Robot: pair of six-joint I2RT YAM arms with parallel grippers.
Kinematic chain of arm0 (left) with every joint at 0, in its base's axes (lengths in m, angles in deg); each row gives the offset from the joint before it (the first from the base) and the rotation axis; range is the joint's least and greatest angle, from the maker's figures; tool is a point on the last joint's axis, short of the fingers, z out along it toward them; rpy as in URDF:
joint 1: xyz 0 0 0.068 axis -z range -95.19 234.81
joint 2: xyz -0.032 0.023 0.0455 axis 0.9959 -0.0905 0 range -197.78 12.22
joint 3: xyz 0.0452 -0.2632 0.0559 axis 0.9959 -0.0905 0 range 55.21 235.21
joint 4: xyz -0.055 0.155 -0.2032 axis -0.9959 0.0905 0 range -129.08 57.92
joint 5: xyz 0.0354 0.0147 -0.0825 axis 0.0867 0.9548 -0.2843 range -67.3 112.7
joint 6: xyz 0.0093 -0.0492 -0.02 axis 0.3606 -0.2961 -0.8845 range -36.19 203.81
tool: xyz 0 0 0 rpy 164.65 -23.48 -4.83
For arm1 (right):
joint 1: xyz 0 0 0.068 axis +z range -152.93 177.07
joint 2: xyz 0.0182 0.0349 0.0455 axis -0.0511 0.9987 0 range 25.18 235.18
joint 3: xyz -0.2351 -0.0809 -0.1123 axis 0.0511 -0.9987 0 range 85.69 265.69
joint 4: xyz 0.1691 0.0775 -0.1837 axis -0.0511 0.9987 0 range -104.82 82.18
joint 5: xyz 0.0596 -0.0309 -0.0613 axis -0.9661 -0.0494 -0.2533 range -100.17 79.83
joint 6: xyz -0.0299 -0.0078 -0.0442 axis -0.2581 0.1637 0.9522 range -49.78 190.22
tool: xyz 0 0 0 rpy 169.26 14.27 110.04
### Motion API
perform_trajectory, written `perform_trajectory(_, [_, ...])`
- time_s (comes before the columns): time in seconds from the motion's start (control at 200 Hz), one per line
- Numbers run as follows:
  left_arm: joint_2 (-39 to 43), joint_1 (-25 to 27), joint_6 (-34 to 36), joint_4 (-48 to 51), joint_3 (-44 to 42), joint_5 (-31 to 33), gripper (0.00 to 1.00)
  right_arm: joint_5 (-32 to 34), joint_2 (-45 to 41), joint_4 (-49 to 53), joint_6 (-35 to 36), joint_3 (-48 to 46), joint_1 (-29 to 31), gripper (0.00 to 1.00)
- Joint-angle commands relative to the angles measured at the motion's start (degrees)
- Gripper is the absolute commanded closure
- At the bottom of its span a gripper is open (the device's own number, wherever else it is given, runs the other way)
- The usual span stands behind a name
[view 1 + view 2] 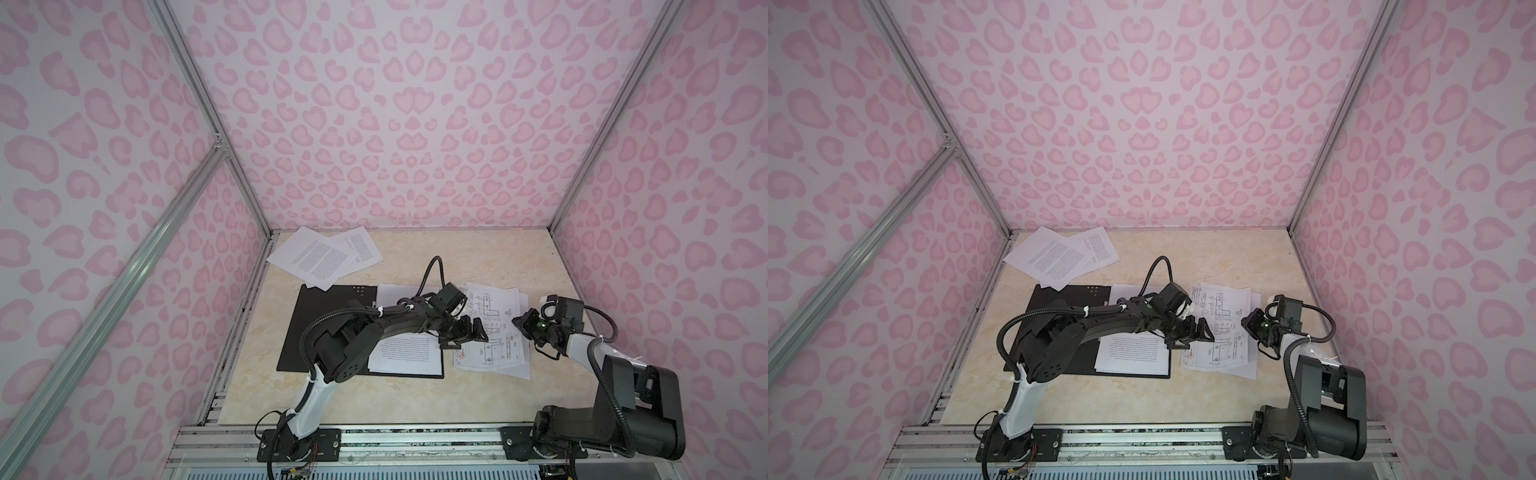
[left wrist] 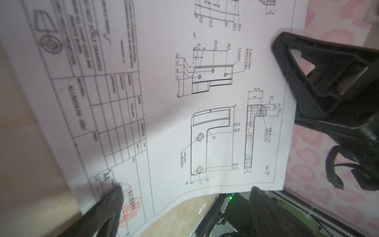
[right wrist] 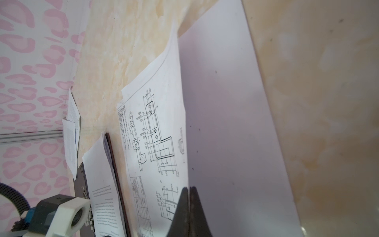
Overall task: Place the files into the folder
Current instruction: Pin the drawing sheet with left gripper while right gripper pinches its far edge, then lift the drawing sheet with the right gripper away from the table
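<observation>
Right hand (image 1: 518, 321) clamped on drawing sheet (image 1: 498, 353) edge; left hand (image 1: 467, 332) open alongside. Lift gently, slide flat onto open folder (image 1: 320, 299).

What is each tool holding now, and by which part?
The right tool pinches the drawing sheet at its edge on the right arm's side. The left tool is open and holds nothing.

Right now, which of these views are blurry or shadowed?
Left wrist view: the drawing is sharp mid-sheet, its title block blurred. Right wrist view: the right gripper is a dark, soft silhouette, with grey shadow on the paper beside it. Top views: evenly lit, no glare.
</observation>
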Motion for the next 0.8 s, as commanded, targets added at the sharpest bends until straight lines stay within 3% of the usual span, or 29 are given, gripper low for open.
perform_trajectory(0.0, [0.19, 0.05, 3.93, 6.78, 1.85, 5.11, 0.02, 1.97, -2.62, 1.99, 0.80, 0.42, 0.70, 1.00])
perform_trajectory(0.265, [6.83, 0.45, 9.74, 3.91, 16.25, -3.31, 0.02, 4.85, -14.74, 10.60, 1.17, 4.87, 2.31, 1.00])
perform_trajectory(0.365, [11.88, 0.36, 9.75, 3.70, 17.07, -2.90, 0.02, 5.72, -16.85, 14.68, 1.27, 8.75, 4.17, 1.00])
perform_trajectory(0.56, [29.00, -0.98, 13.20, 5.99, 5.74, 2.98, 0.02, 11.61, -19.51, 20.19, -0.95, 16.29, 14.65, 1.00])
perform_trajectory(0.795, [53.76, -7.80, 17.53, 12.05, -16.68, 8.16, 0.02, 21.89, -15.55, 18.34, -6.57, 24.85, 35.14, 1.00])
